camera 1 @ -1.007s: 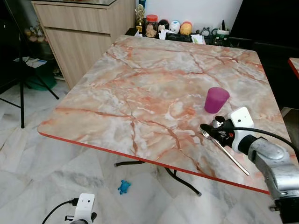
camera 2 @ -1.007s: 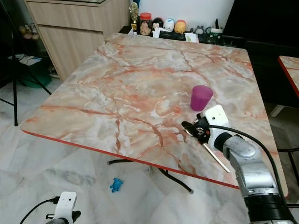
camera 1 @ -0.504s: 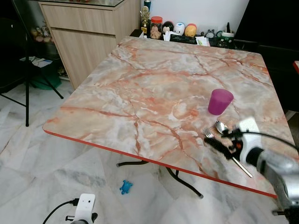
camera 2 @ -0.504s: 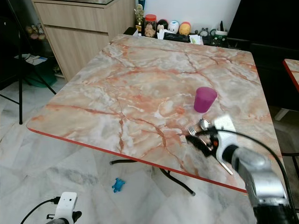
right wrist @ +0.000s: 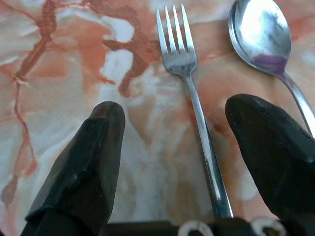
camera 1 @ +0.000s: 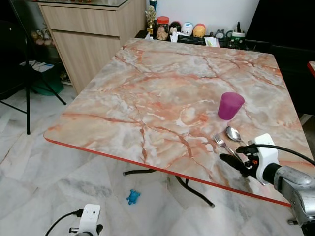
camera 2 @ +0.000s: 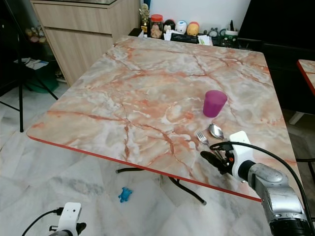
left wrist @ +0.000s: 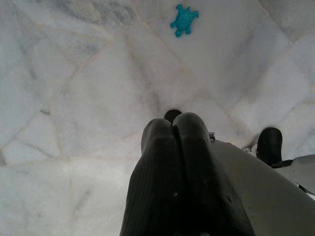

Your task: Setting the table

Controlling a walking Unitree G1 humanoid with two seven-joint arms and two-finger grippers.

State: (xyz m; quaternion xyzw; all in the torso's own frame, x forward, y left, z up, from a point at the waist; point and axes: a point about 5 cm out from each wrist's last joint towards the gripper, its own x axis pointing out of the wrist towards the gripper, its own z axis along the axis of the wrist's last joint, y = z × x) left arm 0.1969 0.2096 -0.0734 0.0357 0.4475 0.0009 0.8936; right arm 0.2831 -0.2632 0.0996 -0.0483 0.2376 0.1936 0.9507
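Note:
A metal fork (camera 1: 221,144) and a metal spoon (camera 1: 233,133) lie side by side on the marble table (camera 1: 162,93), near its front right edge. A purple cup (camera 1: 230,105) stands upright just behind them. My right gripper (camera 1: 235,158) is open over the handles of the cutlery. The fork (right wrist: 192,93) runs between its two black fingers (right wrist: 83,162), with the spoon (right wrist: 263,39) beside it. My left gripper (left wrist: 174,162) is shut and hangs low over the floor.
A wooden cabinet (camera 1: 93,34) stands at the table's far left. Jars and small figures (camera 1: 182,30) line a dark shelf behind the table. A black stand leg (camera 1: 27,93) is on the left. A small blue toy (camera 1: 131,196) lies on the marble floor under the table edge.
The right gripper has come down over the handles of the fork and spoon, which already lay on the table, and has drawn back toward the front edge. The camera has shifted a little.

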